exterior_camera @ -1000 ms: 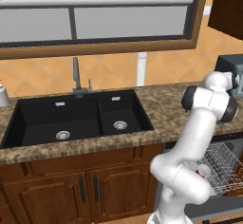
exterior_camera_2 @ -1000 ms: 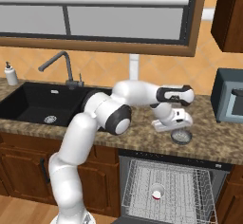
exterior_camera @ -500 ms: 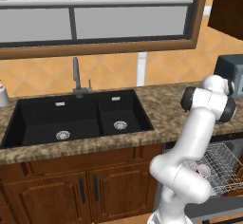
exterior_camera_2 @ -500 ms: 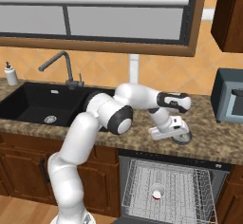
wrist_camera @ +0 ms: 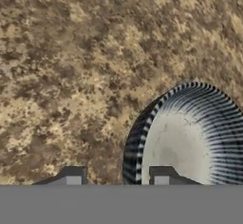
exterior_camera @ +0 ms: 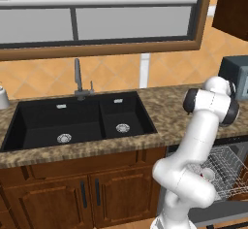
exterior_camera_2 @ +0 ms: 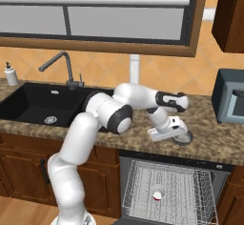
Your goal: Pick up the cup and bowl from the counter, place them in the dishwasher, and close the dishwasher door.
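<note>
Nearest the base stands the one dishwasher, its door let down and its single white wire rack in view; one cup sits upright in that rack, near its middle. On either side are brown wooden cabinets.

Above it runs the speckled counter. One bowl rests on it, right of the sink and just above the dishwasher. The one gripper is down at the bowl's near left rim: in the hand view one fingertip lies over the pale inside of the ribbed bowl and the other is over bare granite outside the rim, so the rim stands between them. The jaws are partly drawn in; whether they already pinch the rim I cannot tell.

Left along the counter lies one black double sink with one faucet behind it and one soap bottle at the far left. At the far right stands one microwave. Behind all this rise an orange tiled wall and a wood-framed window.
</note>
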